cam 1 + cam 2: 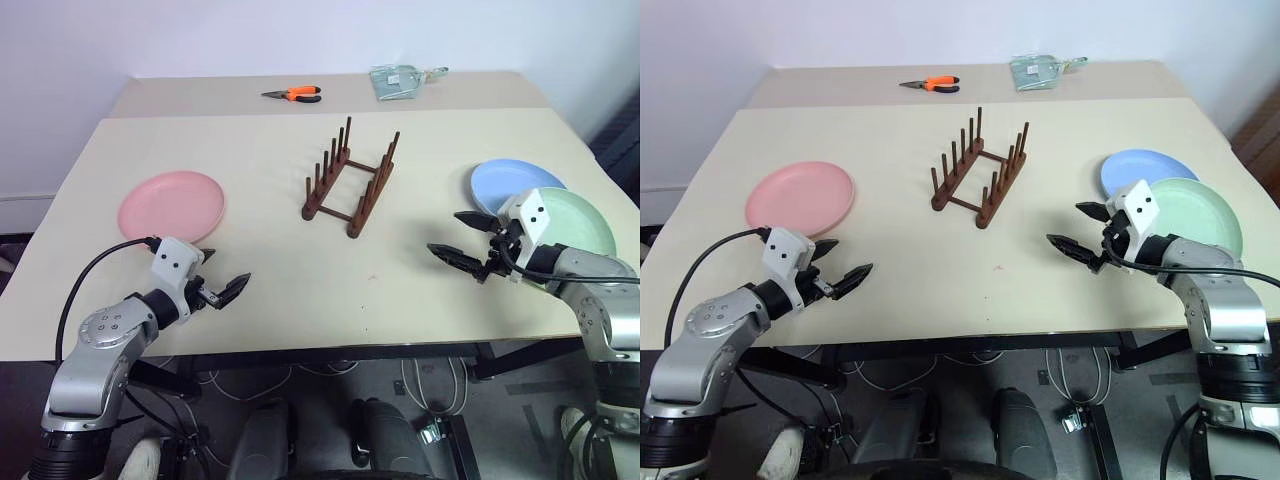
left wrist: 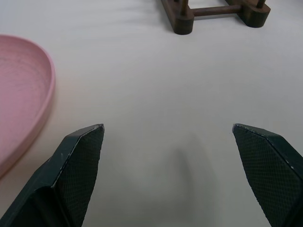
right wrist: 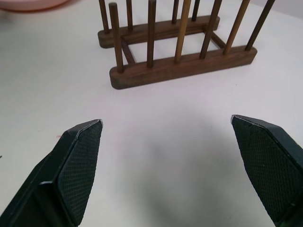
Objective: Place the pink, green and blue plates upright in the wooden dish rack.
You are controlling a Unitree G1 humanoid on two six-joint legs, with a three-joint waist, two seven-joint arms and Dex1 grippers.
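My left gripper (image 1: pixel 222 288) gapes empty, pink plate (image 1: pixel 171 205) at ten o'clock; my right gripper (image 1: pixel 468 241) likewise, green plate (image 1: pixel 575 222) at three o'clock.

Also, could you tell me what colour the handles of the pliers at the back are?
Orange, on the pliers; clearest in the left eye view.

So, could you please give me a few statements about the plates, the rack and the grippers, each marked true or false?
1. The wooden dish rack holds no plate. True.
2. The pink plate stands upright in the rack. False: it lies flat on the table, on the robot's left.
3. The green plate overlaps the blue plate. True.
4. The right gripper grips the green plate. False: it is open and holds nothing.
5. The left gripper is open. True.
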